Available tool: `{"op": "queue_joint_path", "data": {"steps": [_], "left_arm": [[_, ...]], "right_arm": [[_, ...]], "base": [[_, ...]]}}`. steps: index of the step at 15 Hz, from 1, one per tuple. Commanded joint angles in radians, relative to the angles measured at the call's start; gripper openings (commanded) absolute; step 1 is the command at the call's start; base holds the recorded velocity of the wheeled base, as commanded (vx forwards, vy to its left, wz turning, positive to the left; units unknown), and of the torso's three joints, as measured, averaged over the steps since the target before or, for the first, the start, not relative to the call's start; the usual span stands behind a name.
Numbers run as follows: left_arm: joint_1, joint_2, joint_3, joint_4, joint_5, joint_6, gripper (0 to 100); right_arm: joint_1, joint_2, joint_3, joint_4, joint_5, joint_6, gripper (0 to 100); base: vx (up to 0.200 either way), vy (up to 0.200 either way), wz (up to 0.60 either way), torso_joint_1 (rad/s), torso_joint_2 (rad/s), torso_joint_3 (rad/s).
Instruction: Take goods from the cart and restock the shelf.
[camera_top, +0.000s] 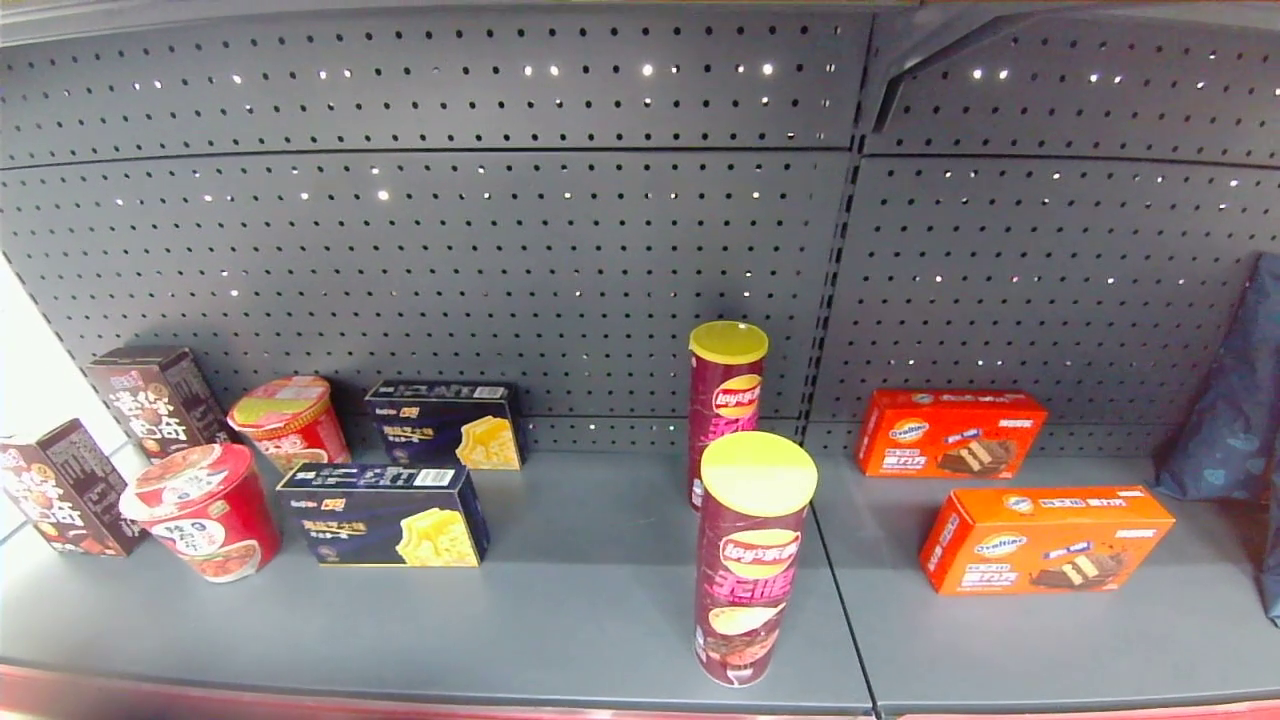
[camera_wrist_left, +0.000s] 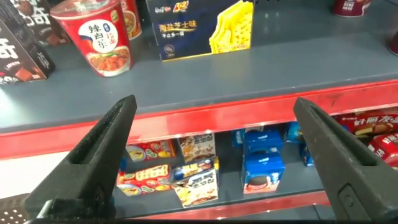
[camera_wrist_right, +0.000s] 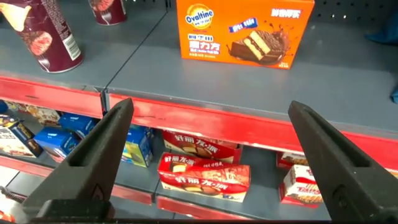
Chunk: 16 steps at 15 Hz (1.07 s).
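The left gripper hangs in front of the shelf, left of the near chip can. Its two black fingers are spread wide, with nothing between them. The right gripper hangs in front of the shelf to the right of that can, fingers likewise wide apart and empty.

Under both grippers, below the can's level, a lower shelf holds red snack boxes and blue packs.

The near chip can stands upright with a yellow lid, close to the grey shelf's red front edge. Left of it lies a navy cheese-snack box, then a red noodle cup, then a dark brown box farthest left. Right of the can lies an orange cake box.

Just behind the can stands a second chip can. Behind and left of the near can sit a second navy box, a second noodle cup and a second brown box. Behind and right sits a second orange box. Far right of the can, a dark blue fabric item leans on the grey pegboard back wall.
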Motion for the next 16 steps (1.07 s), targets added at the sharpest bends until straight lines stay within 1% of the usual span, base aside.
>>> {"op": "queue_joint_path", "data": {"steps": [1, 3, 7, 16], "left_arm": [[0.000, 0.003, 0.000, 0.000, -0.004, 0.004, 100], [0.000, 0.003, 0.000, 0.002, -0.002, -0.007, 100], [0.000, 0.003, 0.000, 0.002, -0.002, -0.013, 100], [0.000, 0.003, 0.000, 0.002, -0.002, -0.016, 100]], "right_arm": [[0.000, 0.003, 0.000, 0.000, 0.000, 0.001, 100], [0.000, 0.003, 0.000, 0.000, 0.000, 0.001, 100], [0.000, 0.003, 0.000, 0.000, 0.000, 0.001, 100], [0.000, 0.003, 0.000, 0.000, 0.000, 0.001, 100]], "base": [[0.000, -0.200, 0.00, 0.002, -0.01, 0.002], [0.000, 0.000, 0.00, 0.000, 0.00, 0.000], [0.000, 0.000, 0.00, 0.000, 0.00, 0.000], [0.000, 0.000, 0.00, 0.000, 0.00, 0.000]]}}
